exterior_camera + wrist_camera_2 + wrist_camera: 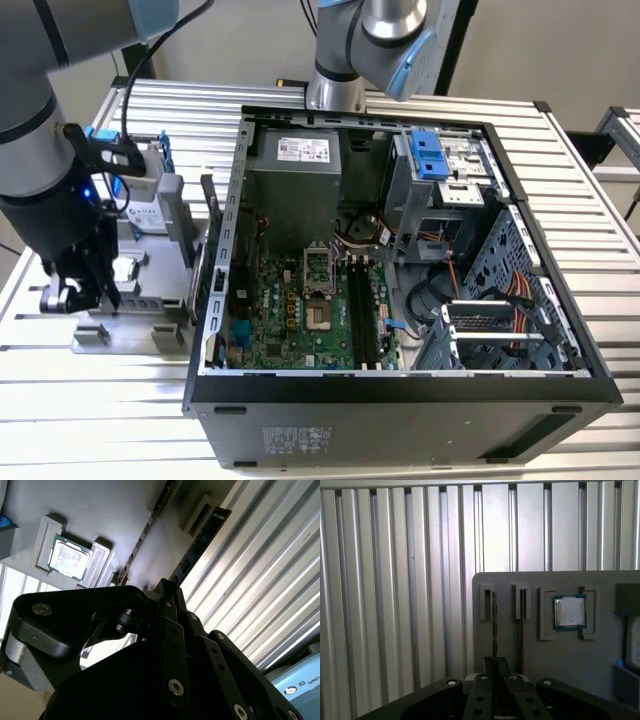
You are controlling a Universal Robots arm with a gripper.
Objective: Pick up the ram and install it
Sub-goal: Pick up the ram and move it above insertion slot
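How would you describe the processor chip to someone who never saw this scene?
Find the grey parts tray on the ribbed metal table beside the open computer case. The processor chip lies flat in a square recess. It is small, square and silver, unlike the two thin dark sticks standing on edge beside it.

Neighbouring stick (521, 605) just beside ram (493, 630)

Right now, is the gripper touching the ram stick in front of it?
Cannot tell. In the first wrist view the gripper covers one end of the ram stick, hiding any contact.
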